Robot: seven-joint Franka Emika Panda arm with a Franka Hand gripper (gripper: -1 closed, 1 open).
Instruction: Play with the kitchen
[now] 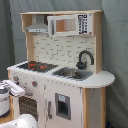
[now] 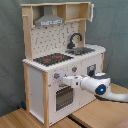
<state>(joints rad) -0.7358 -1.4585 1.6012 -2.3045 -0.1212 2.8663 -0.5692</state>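
Observation:
The toy kitchen point(image 1: 65, 95) point(image 2: 35, 90) is white and light wood, and only the second exterior view shows it whole. Its black-red stovetop point(image 1: 34, 65) point(image 2: 52, 59) lies beside the sink point(image 1: 73, 74) point(image 2: 84, 50) with the black faucet point(image 1: 85, 57) point(image 2: 75, 38). A grey hood point(image 1: 37, 25) point(image 2: 48, 20) hangs above. My gripper point(image 1: 14, 89) point(image 2: 66, 80) is held level against the front panel, just below the knobs point(image 1: 34, 83) point(image 2: 56, 76) and at the top edge of the windowed oven door point(image 1: 28, 106) point(image 2: 63, 98).
A toy microwave point(image 1: 70, 24) sits in the upper shelf. My white arm point(image 2: 99, 88) reaches in from the second exterior view's right, over a wooden table point(image 2: 30, 120). Dark grey curtain hangs behind the kitchen.

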